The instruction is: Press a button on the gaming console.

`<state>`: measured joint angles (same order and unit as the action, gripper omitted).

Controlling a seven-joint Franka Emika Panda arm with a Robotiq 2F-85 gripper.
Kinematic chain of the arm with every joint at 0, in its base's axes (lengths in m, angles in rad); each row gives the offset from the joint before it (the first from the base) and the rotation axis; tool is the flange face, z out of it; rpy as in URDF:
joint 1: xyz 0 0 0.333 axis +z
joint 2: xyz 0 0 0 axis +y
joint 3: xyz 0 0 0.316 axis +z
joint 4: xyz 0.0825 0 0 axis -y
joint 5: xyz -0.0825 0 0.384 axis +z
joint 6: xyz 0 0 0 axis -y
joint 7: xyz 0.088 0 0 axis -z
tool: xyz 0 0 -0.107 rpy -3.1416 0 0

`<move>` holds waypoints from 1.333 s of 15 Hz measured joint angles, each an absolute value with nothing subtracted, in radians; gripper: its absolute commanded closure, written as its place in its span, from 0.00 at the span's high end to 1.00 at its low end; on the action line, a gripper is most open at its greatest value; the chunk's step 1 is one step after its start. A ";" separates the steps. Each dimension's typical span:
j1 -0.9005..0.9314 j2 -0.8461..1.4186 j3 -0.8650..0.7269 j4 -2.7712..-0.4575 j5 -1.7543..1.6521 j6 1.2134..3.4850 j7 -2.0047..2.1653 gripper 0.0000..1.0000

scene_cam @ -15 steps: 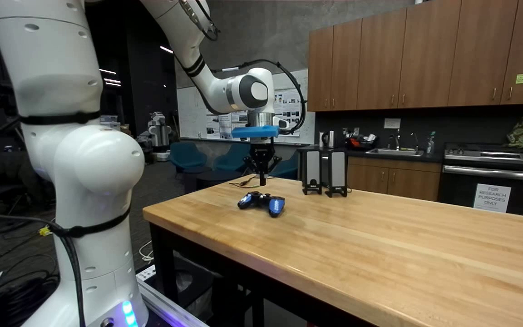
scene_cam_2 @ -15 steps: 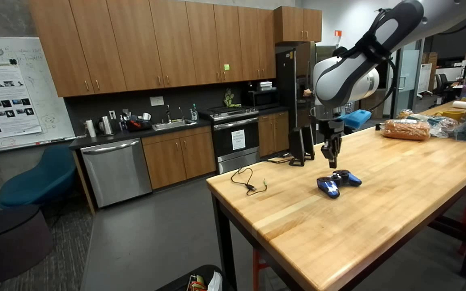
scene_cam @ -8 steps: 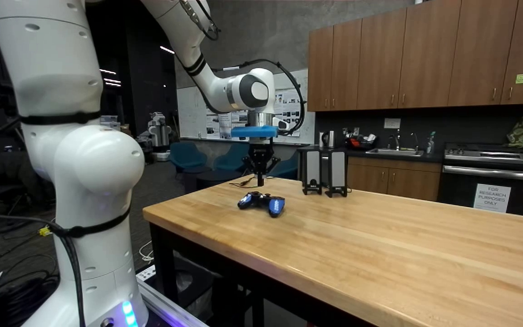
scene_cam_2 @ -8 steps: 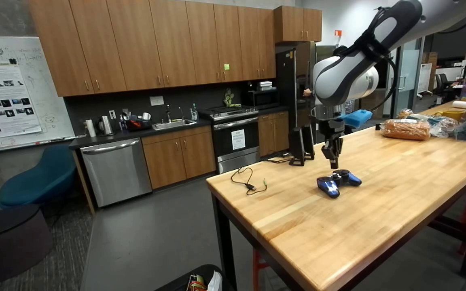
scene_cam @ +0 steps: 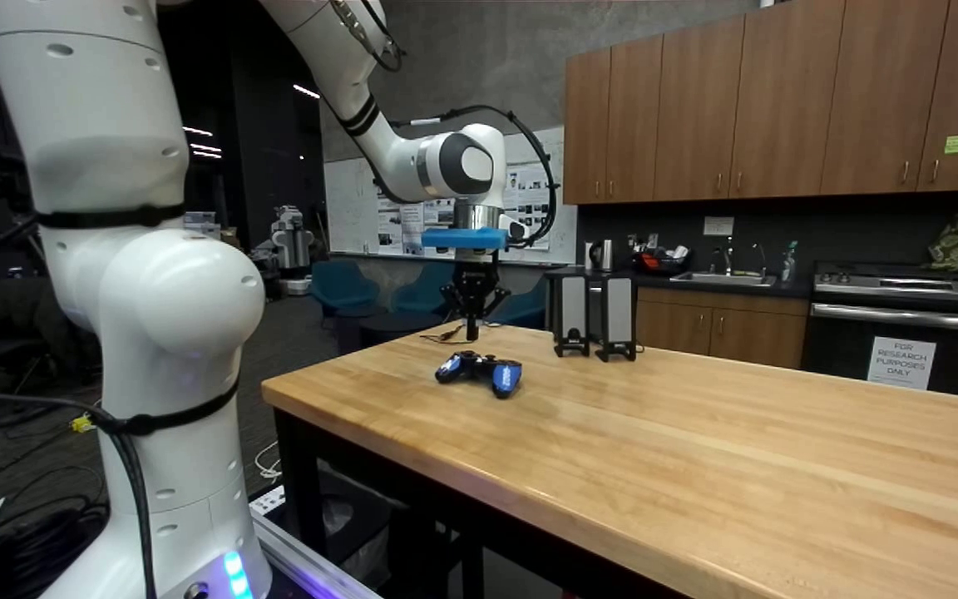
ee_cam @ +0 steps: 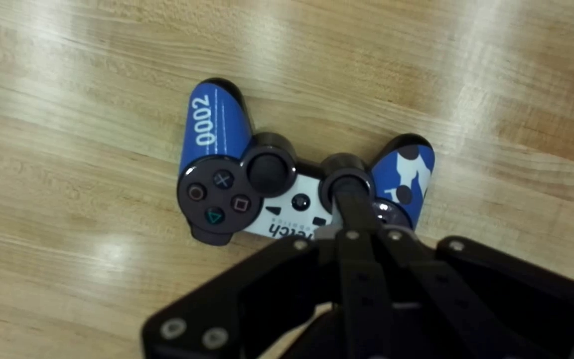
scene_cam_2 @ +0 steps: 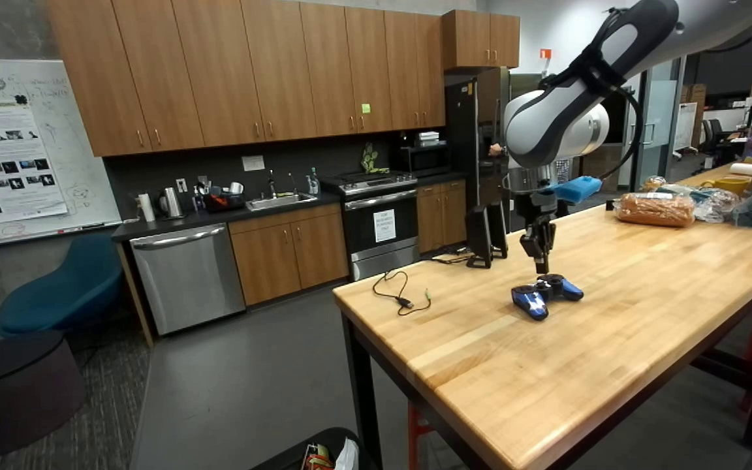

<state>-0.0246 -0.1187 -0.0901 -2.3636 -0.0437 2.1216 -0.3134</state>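
Note:
The gaming console is a low black game controller (scene_cam: 479,364) with blue grips, lying flat on the wooden table; it also shows in an exterior view (scene_cam_2: 549,282). In the wrist view the controller (ee_cam: 303,188) shows its symbol buttons at left, two sticks and a white middle plate. My gripper (scene_cam: 472,335) points straight down with its fingers together and nothing between them. Its tips (scene_cam_2: 542,269) are slightly above the controller. In the wrist view the fingertips (ee_cam: 354,207) overlap the right-hand stick and hide part of the direction pad. I cannot see any contact.
Two upright black speakers (scene_cam: 617,316) stand on the table beyond the controller. A thin black cable (scene_cam_2: 405,301) lies near the table's end. A bag of bread (scene_cam_2: 655,209) and other items lie farther along the table.
My gripper has moved slightly, to the left in one exterior view and slightly right in the opposite one. The controller has not moved.

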 measured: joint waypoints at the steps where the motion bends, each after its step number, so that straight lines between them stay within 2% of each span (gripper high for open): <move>1: -0.025 -0.118 -0.090 -2.362 -0.044 2.113 -0.315 0.00; 7: -0.027 -0.108 -0.090 -2.344 -0.039 2.093 -0.350 0.00; 8: -0.027 -0.106 -0.090 -2.342 -0.035 2.093 -0.361 0.04; 9: -0.028 -0.106 -0.090 -2.341 -0.033 2.093 -0.371 0.27; 10: -0.028 -0.106 -0.090 -2.340 -0.032 2.093 -0.381 0.04; 11: -0.028 -0.106 -0.090 -2.341 -0.033 2.094 -0.383 0.05; 15: -0.028 -0.106 -0.088 -2.342 -0.033 2.094 -0.382 0.27; 19: -0.028 -0.106 -0.088 -2.342 -0.033 2.094 -0.382 0.27; 20: -0.028 -0.106 -0.088 -2.342 -0.033 2.094 -0.382 0.52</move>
<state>-0.0279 -0.1058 -0.0884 -2.3418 -0.0325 2.0938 -0.3823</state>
